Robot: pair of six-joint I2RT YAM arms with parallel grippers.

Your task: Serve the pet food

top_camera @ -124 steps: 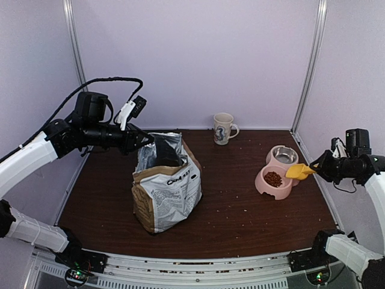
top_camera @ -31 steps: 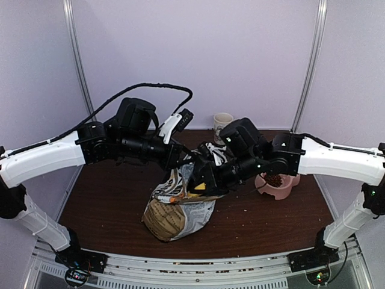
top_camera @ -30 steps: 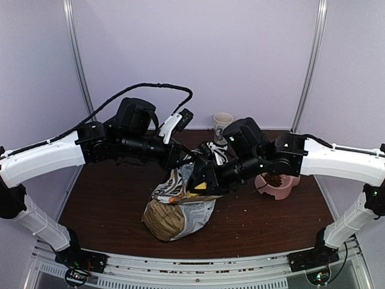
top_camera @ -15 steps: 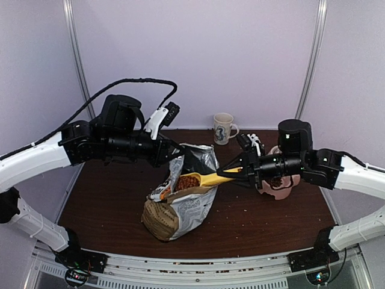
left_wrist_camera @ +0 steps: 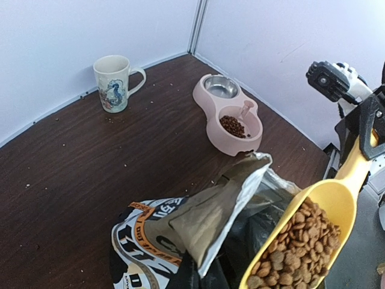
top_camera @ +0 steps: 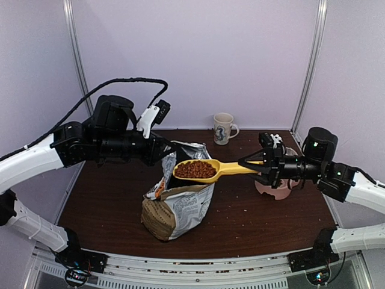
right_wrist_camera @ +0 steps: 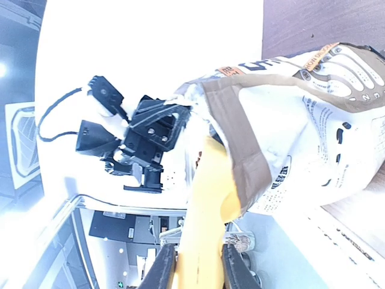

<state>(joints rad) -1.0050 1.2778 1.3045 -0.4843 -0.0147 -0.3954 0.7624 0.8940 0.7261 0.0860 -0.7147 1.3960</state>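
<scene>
**Full scoop above the bag: next, carry it to the bowl**

You are mid-transfer. Your right gripper (top_camera: 263, 166) is clamped on the handle of the yellow scoop (top_camera: 207, 170), which is roughly level. The pet food (top_camera: 194, 169) is heaped in its cup, just above the mouth of the bag (top_camera: 178, 201). Your left gripper (top_camera: 161, 153) appears to pinch the bag's rim, keeping the top open.

The pink double bowl (left_wrist_camera: 212, 123) sits to your right, well apart from the bag. One compartment already has some kibble; the other holds a steel cup (left_wrist_camera: 221, 86).

The next move likely calls for a level swing to the right so nothing slides off. Tip only once the scoop's cup is over the kibble compartment.
</scene>
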